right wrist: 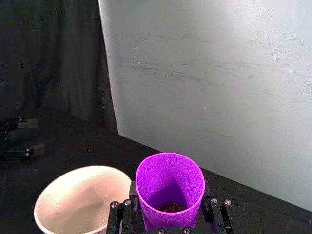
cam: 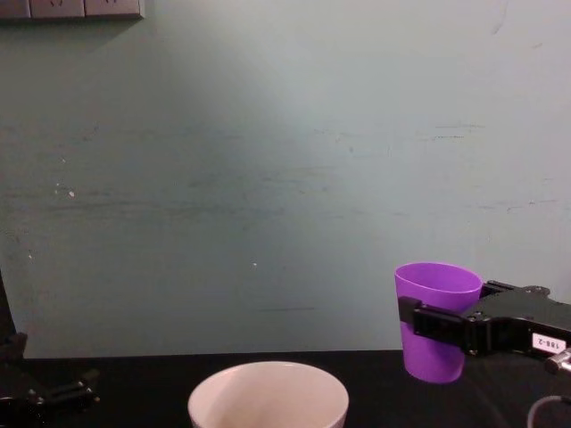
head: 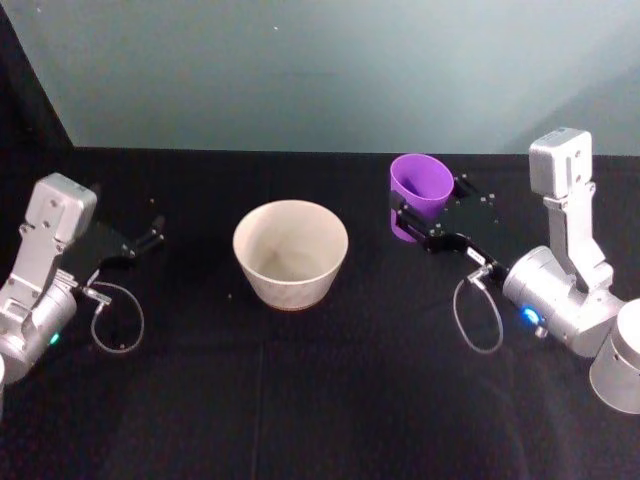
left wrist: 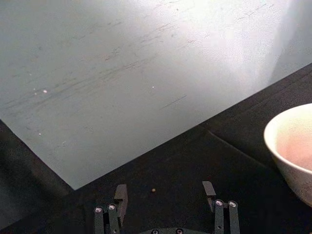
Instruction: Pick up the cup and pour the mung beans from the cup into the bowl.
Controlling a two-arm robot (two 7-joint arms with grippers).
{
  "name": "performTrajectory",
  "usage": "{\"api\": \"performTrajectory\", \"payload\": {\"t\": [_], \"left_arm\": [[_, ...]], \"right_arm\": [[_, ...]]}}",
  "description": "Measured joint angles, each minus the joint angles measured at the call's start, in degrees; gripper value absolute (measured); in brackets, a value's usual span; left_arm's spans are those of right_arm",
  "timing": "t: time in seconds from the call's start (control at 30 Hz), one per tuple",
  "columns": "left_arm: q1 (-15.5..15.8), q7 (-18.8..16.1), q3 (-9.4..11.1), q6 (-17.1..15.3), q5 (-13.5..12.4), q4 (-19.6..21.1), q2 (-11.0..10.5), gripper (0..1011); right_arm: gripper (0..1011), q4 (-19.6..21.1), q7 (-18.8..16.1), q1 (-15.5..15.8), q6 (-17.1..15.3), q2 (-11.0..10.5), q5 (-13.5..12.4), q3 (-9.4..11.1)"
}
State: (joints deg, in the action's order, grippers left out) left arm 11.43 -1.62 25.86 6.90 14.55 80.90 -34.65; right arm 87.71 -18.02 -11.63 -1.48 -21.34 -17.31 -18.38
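Surface: a black cloth-covered surface (head: 300, 400) runs from the robot's body to the far wall.
Left arm: it rests low at the robot's left, well apart from the bowl, with a thin cable loop (head: 120, 320) lying beside its wrist.
Left tool (head: 150, 233): it is empty and spread wide. In the left wrist view (left wrist: 165, 195) its two dark fingers stand apart over bare black cloth, and the bowl's rim shows off to one side.
Bowl (head: 288, 285): wide, round and white, it stands upright near the middle of the surface, between the two arms. Its inside is pale pinkish-white (right wrist: 51, 202), and the chest view shows its rim low at the centre (cam: 268, 397).
Right tool (head: 428, 205): it reaches forward from the robot's right and is closed around the cup, one black finger on each side of its wall (right wrist: 170, 214).
Cup (head: 420, 185): bright purple and tapered, it is held nearly upright with its mouth up, to the right of the bowl and a little farther back, near it but not touching. The chest view shows a finger across its middle (cam: 434, 285). Whether its base touches the surface cannot be told.
Mung beans (right wrist: 170, 207): a small dark heap lies at the bottom of the cup.
Wall (cam: 268, 178): a pale green wall rises behind the surface.
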Motion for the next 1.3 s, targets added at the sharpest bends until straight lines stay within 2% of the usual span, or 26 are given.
{"api": "performTrajectory", "payload": {"t": [1.3], "left_arm": [[0.0, 0.0, 0.0, 0.0, 0.0, 0.0, 0.0, 1000]], "right_arm": [[726, -0.1, -0.1, -0.2, -0.1, -0.1, 0.0, -0.2]]}}
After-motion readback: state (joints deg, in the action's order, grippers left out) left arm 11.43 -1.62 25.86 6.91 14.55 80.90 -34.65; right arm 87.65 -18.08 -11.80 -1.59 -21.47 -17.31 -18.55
